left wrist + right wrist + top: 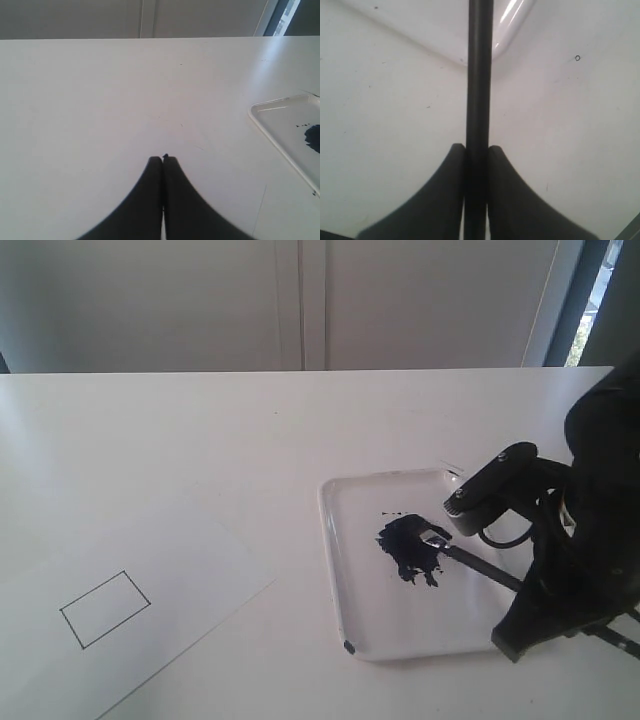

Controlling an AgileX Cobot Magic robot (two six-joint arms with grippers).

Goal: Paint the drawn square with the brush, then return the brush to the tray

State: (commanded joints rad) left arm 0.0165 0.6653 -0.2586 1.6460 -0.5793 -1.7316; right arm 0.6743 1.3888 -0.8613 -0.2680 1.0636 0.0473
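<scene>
The drawn square (105,609) is an unpainted thin black outline on the white paper sheet (190,565) at the front left. The tray (335,570) lies at the right with a dark navy paint puddle (408,545). The brush (480,565) slants down into the tray, its bristle end resting in the puddle. My right gripper (522,590) is shut on the black handle; in the right wrist view the brush handle (479,75) runs straight out between the jaws of the right gripper (476,147) toward the tray's corner (445,30). My left gripper (163,159) is shut and holds nothing, over bare table, with the tray's rim (280,107) off to its side.
The white table (250,440) stretches back to a grey wall. A window strip (585,300) shows at the far right. The right arm's black body (600,500) stands over the tray's right side. Small dark specks (395,513) lie in the tray beside the puddle.
</scene>
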